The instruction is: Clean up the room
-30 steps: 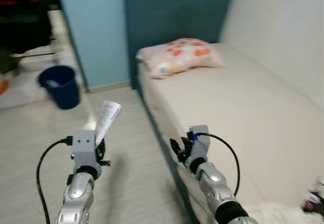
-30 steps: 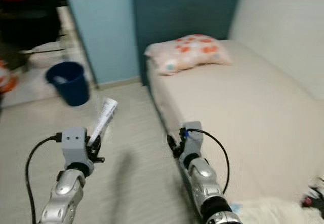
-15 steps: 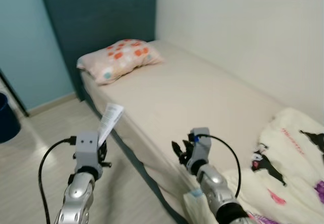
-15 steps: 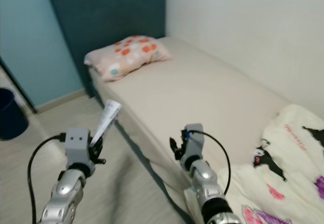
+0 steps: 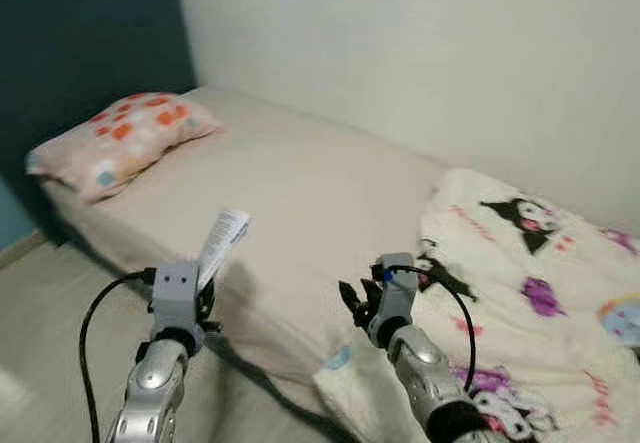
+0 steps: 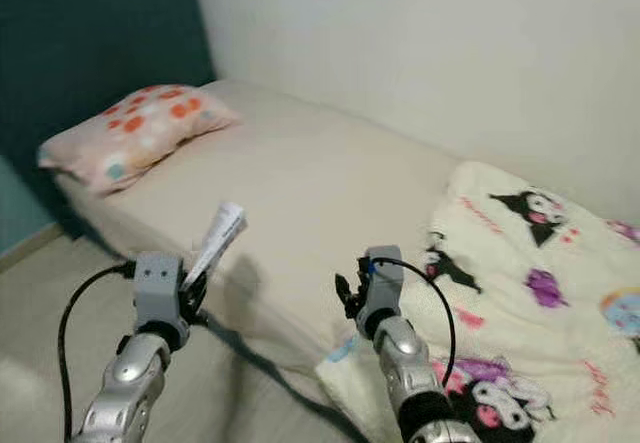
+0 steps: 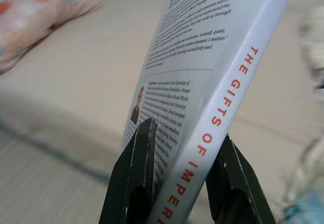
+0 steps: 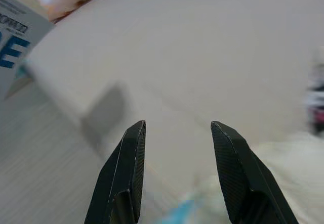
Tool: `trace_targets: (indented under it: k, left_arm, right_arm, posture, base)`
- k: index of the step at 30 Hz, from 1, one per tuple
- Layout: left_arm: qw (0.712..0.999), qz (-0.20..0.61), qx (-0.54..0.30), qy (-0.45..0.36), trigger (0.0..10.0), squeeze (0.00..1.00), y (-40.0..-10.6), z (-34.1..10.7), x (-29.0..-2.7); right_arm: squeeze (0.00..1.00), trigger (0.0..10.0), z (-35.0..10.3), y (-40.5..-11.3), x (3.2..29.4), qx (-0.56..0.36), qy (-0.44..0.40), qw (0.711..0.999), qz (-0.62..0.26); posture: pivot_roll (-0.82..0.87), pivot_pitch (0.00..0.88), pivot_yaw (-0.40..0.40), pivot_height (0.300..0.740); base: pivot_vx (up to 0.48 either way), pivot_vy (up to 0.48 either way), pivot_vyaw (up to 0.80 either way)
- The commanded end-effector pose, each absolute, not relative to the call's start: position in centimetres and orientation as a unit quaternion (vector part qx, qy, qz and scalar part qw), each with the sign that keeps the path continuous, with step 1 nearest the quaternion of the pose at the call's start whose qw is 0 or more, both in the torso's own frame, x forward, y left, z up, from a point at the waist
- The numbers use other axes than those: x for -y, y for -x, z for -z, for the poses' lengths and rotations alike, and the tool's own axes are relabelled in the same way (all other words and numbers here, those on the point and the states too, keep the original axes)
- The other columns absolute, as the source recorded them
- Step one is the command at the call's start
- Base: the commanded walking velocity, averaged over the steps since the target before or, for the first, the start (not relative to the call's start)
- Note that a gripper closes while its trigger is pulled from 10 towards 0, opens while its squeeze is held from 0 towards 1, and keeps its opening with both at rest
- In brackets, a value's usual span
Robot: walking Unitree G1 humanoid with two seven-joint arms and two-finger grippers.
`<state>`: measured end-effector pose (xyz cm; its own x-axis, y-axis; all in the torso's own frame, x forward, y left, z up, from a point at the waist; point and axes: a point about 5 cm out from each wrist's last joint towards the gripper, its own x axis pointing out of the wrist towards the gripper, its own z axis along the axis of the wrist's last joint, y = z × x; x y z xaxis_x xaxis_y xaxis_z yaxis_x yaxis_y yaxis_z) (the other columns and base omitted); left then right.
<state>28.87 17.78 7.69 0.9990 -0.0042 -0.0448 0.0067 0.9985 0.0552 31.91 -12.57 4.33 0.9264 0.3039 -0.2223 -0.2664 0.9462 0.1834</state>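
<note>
- Swung rightward since the earlier frames, the head camera has lost the blue bin and now faces the bed with a cartoon-print blanket; the scene shifted, not the objects.
- Left gripper: fingers closed on the lower edge of a white paperback book, gripping it across its thickness, with the orange-lettered spine showing between them.
- Book stands upright and tilted, raised in front of the mattress edge.
- Right gripper: fingers spread apart, holding nothing, above the bed's near edge.
- Both forearms are raised forward at similar height, the left arm over the floor, the right arm beside the blanket.
- Pillow lies at the headboard end.
- Judgement: the robot is likely turning to find a place for the book.
</note>
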Motion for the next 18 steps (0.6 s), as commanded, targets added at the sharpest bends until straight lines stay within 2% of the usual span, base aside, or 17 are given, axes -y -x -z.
trace_targets:
  k: [1,18]
  left_arm:
    - [0.999,0.003,-0.022,-0.032,10.0,0.0,-28.76,-7.53,-17.98]
    - [0.999,0.014,-0.022,-0.023,10.0,0.0,-29.09,-7.58,-17.89]
  right_arm:
    - [0.0,10.0,-3.64,-31.44,12.45,-0.14,-0.081,0.976,-0.143]
    - [0.0,10.0,-3.44,-31.31,12.75,-0.147,-0.085,0.976,-0.135]
  posture:
    - [0.02,0.094,-0.024,0.74]
    - [0.02,0.112,-0.023,0.74]
  base:
    - [0.0,0.0,-0.8]
    - [0.0,0.0,-0.8]
